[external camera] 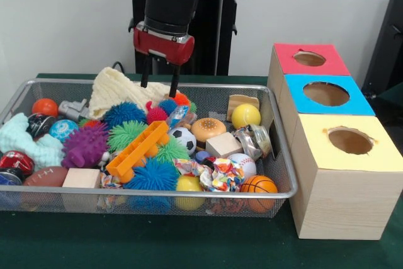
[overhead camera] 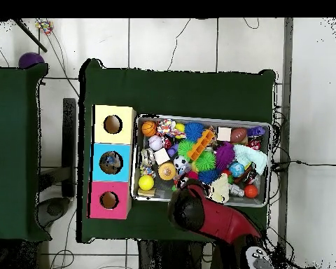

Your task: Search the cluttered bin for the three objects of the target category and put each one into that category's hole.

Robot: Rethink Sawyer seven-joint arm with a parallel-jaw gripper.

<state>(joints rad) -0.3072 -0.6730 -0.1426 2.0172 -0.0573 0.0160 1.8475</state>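
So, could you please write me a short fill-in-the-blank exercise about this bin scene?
1. The box nearest the camera in the front view has a ____ top.
2. The wire bin stands on a dark ____ cloth.
3. The gripper hangs over the bin with its fingers ____.
4. The middle box has a ____ top.

Missing words: yellow; green; open; blue

**No readable text**

From where I stand, nothing in the bin or on the three boxes carries lettering I can make out. The toys show only patterns and colours; any print is too small to tell.
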